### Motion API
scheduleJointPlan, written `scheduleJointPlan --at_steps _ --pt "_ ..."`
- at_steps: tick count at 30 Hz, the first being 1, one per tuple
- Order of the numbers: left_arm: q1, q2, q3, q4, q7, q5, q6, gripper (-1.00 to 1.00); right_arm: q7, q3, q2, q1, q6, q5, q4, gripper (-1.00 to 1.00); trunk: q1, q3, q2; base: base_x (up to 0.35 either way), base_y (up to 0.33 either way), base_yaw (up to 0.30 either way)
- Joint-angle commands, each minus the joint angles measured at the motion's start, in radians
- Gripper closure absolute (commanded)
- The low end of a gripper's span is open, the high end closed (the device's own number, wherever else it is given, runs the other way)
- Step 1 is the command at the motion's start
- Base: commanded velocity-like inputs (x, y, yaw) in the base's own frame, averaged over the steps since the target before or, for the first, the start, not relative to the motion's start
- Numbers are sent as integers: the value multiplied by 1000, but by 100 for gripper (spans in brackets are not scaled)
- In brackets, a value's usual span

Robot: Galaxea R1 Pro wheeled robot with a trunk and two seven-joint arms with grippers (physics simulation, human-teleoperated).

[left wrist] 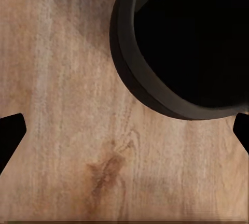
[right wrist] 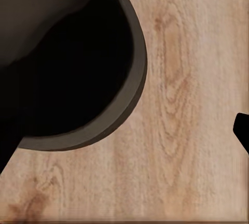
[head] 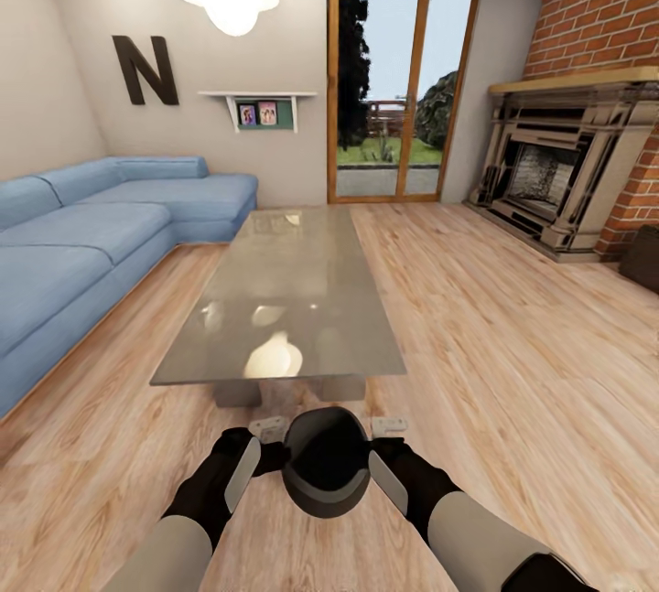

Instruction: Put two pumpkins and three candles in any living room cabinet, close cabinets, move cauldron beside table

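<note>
One black cauldron (head: 326,473) sits between the two grippers, above the wood floor (head: 513,345). The left gripper (head: 268,429) is at its left side and the right gripper (head: 389,426) at its right; both are spread wide. Just past it stands one long grey coffee table (head: 284,290), with one blue sofa (head: 91,235) to the far left.

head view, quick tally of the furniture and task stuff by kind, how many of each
cauldron: 1
coffee table: 1
blue sofa: 1
fireplace: 1
grippers: 2, the left gripper and the right gripper, one at each side of the cauldron
total: 6
</note>
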Motion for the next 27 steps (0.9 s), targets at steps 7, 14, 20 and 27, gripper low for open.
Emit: scheduleJointPlan --at_steps 7,14,20,27 --pt "0 0 0 0 0 1 1 -100 0 0 0 0 0 1 0 -100 -27 22 49 -20 0 0" --pt "0 0 -1 0 0 0 0 -100 0 0 0 0 0 1 0 -100 -54 44 98 -195 0 0" --pt "0 0 -1 0 0 0 0 -100 0 0 0 0 -2 1 0 -100 -77 63 140 -294 0 0" --pt "0 0 0 0 1 0 0 -100 1 0 0 0 0 4 -1 -100 -104 85 189 -57 0 0"
